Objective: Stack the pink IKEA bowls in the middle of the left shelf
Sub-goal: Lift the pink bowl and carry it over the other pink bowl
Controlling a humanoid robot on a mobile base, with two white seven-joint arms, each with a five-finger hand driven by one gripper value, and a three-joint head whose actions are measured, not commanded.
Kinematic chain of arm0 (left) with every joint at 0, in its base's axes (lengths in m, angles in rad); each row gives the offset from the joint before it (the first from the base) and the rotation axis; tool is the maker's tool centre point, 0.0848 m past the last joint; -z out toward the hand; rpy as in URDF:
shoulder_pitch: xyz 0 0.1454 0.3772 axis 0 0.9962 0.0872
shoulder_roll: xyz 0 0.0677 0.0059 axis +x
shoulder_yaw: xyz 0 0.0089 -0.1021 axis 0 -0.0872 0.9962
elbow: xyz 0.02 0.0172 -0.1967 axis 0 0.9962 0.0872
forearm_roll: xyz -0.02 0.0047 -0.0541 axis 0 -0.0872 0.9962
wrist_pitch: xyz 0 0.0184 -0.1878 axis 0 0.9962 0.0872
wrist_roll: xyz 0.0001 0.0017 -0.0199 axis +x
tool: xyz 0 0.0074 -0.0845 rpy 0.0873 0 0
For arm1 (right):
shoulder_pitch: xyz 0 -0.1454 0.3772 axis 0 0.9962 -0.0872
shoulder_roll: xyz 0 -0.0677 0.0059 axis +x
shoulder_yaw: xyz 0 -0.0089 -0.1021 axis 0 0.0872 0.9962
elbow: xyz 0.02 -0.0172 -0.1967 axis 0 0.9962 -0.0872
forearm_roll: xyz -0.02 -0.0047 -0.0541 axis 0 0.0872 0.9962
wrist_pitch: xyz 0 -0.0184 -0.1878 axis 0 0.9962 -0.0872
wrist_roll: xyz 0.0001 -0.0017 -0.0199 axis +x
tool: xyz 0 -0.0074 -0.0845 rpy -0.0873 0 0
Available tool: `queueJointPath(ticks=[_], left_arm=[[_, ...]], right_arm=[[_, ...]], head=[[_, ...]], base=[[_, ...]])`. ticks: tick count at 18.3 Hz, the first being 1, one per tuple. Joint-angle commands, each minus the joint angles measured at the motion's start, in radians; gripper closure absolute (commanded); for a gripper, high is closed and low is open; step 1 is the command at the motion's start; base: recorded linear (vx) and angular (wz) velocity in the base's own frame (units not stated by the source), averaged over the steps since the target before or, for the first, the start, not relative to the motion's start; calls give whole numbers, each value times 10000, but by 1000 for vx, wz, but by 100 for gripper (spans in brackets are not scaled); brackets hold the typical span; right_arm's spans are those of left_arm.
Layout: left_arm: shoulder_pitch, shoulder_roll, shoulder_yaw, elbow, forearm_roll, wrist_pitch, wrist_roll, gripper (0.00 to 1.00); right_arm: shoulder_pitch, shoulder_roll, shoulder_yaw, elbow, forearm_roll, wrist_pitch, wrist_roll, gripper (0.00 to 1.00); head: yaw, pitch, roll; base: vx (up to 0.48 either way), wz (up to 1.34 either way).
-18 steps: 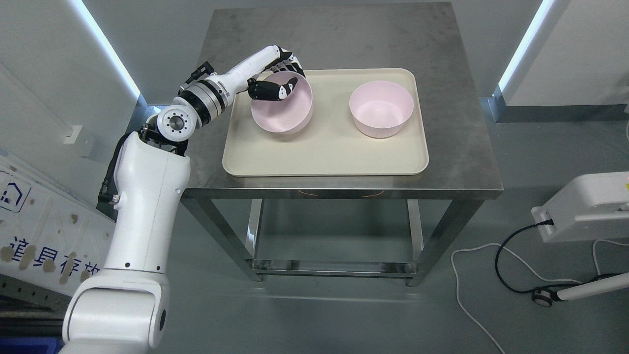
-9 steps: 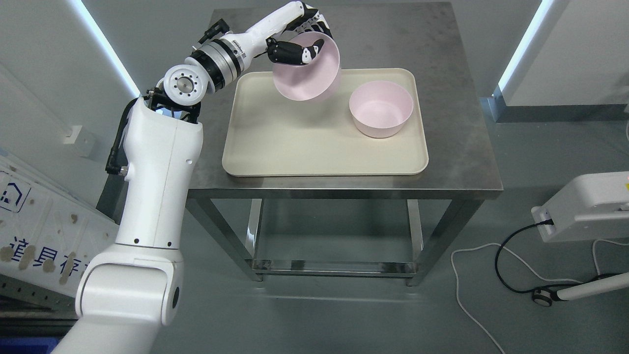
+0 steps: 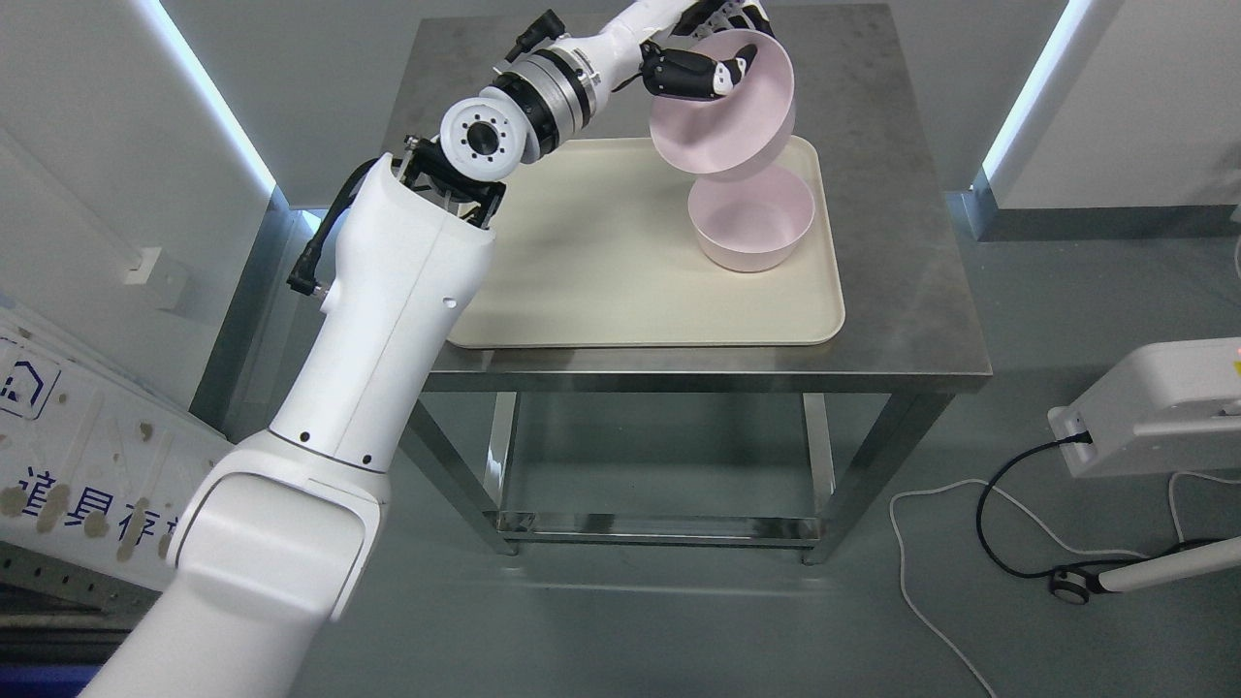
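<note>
Your left hand point(image 3: 713, 53) is clamped on the rim of the held bowl point(image 3: 722, 111), thumb inside, other fingers outside the wall. It hangs tilted, clear above the second bowl point(image 3: 751, 225) near the tray's point(image 3: 601, 291) far right corner. Looks light, rigid and smooth, likely slippery at a rim pinch. Level it before nesting; a tilted rim could catch the lower bowl's edge.
</note>
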Motion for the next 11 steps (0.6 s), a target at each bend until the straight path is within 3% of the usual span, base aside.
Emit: queueJointPath(ticks=[1, 7, 11], left_arm=[[-363, -31, -3404, 735, -41, 33, 124, 97], [-378, -31, -2837, 1779, -212, -319, 139, 96], [-424, -31, -1796, 2116, -532, -335, 139, 96]], right_arm=[[0, -175, -46, -175, -15, 6, -3, 0], [0, -175, -46, -175, -15, 6, -3, 0], [0, -175, -46, -175, -15, 6, -3, 0]], head=[[0, 0, 0], [0, 0, 0], [0, 0, 0]], base=[[0, 0], [0, 0], [0, 0]])
